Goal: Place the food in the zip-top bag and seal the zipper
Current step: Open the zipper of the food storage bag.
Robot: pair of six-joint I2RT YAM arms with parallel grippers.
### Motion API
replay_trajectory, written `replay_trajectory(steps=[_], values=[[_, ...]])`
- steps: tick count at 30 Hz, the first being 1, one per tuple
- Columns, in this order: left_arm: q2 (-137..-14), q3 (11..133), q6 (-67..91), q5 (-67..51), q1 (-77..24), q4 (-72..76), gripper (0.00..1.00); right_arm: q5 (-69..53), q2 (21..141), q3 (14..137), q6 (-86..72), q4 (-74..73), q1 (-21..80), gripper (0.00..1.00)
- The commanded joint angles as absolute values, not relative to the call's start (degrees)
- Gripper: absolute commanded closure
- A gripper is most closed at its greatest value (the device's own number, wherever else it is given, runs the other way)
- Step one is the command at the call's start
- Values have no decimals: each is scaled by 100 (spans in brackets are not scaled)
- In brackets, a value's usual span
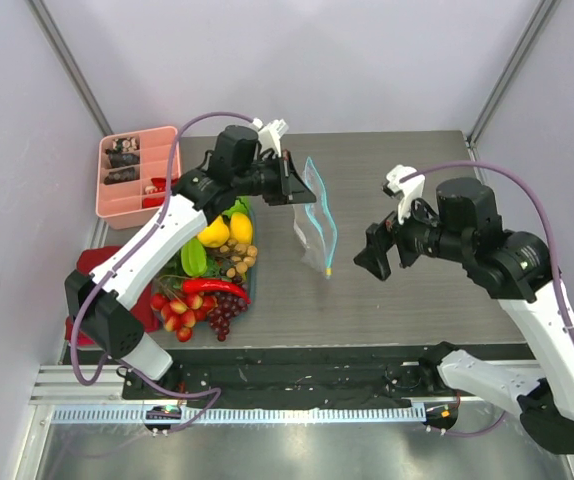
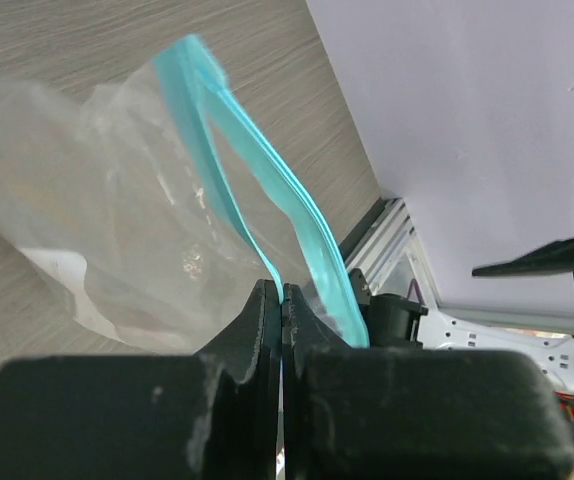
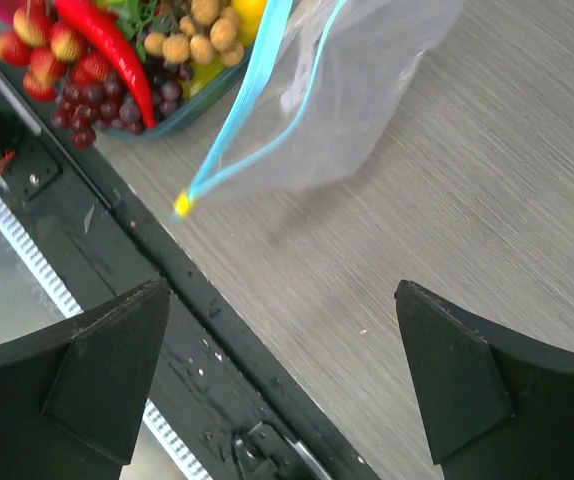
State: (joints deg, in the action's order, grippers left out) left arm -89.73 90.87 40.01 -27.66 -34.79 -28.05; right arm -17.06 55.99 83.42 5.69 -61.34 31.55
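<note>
Left gripper point(image 1: 289, 185), clenched on the upper edge of the zip-top bag point(image 1: 314, 225), hangs it over mid-table; right gripper point(image 1: 377, 262), fully spread and empty, stands at the bag's 3 o'clock, with the food point(image 1: 207, 275) heaped at its 8 o'clock. Bag judged feather-light, limp and slippery: best taken by the stiffer zipper point(image 2: 267, 180). Only the left wrist view shows the jaws meeting on that strip; only the top view shows both arms.

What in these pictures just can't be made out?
- Top view: left arm covers part of the food.
- Top view: tray contents too small.
- Left wrist view: left gripper hides the bag edge it pinches.
- Right wrist view: bag top cut off by the frame.
</note>
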Motion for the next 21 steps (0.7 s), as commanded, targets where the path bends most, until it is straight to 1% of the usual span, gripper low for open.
replay_trajectory(steps=[1, 3, 7, 8, 10, 11, 13, 14, 19, 21], values=[[-8991, 9360, 3691, -2182, -3788, -2944, 100, -1205, 6046, 8323, -437, -4967, 3173, 2], [-9026, 9404, 3735, -2066, -3858, -2927, 100, -1151, 6222, 8367, -746, -4581, 3173, 5], [-9114, 9413, 3849, -2162, -3911, -2865, 100, -1081, 6600, 8385, -1300, -4254, 3173, 12], [-9114, 9404, 3867, -2188, -3920, -2857, 100, -933, 6627, 8333, -1379, -4202, 3173, 19], [-9105, 9369, 3876, -2188, -3946, -2830, 100, -844, 6697, 8253, -1459, -4000, 3173, 24], [-9097, 9352, 3911, -2206, -3946, -2813, 100, -861, 6715, 8175, -1502, -3938, 3164, 30], [-9088, 9351, 3955, -2189, -3946, -2777, 100, -861, 6785, 8095, -1564, -3832, 3164, 37], [-9079, 9352, 3981, -2128, -3946, -2769, 100, -879, 6855, 7999, -1573, -3884, 3164, 43], [-8991, 9282, 3981, -2197, -3929, -2760, 100, -835, 6715, 7603, -1494, -4113, 3173, 54], [-8947, 9124, 3999, -2224, -3929, -2716, 100, -809, 6636, 7506, -1477, -4105, 3164, 55]])
